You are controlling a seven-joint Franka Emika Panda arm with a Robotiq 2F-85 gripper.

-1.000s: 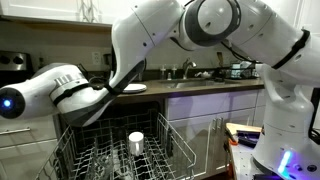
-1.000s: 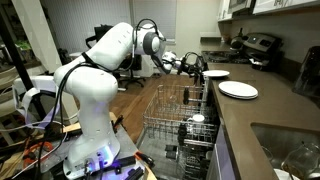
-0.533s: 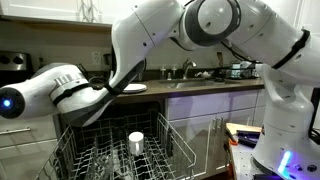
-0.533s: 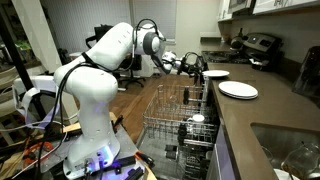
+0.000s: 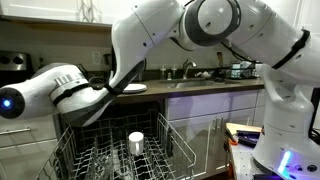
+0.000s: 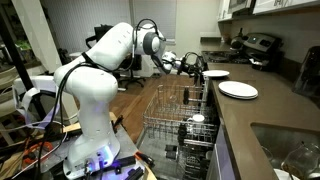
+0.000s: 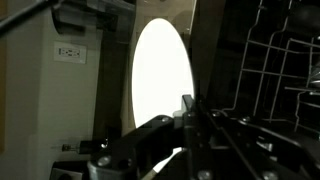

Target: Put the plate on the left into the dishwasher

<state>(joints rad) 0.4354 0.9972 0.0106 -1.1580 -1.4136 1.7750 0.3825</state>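
The step in hand is judged to be taking the plate [image 6: 216, 74] by its rim. To do it well, the hold should be confirmed before any lift. The plate should then be raised clear of the bench [image 6: 255, 120] edge, turned upright and lowered into a free slot. A thin, smooth rim is liable to slip if caught only at the tip. In the exterior view facing the bench, the arm covers most of the work area and the fingers are hidden behind it. The dishwasher [image 5: 172, 135] stands open with its rack out and a white cup [image 5: 136, 143] seated in it, so the plate's slot should be chosen away from that cup. A spare plate [image 5: 135, 88], as I judge it, lies flat on the bench beside the forearm, though this view does not settle which plate it is. In the exterior view along the bench, the plate lies flat at the far end. The fingers [image 6: 193, 66] sit at its edge on the rack side, and the spare plate [image 6: 238, 90] lies nearer the camera, apart from them. In the wrist view, the plate [image 7: 160, 85] shows as a bright oval. The fingers [image 7: 186, 105] are closed and their tip overlaps the plate's near rim. Whether the rim is pinched between them or merely lies beside them cannot be told.
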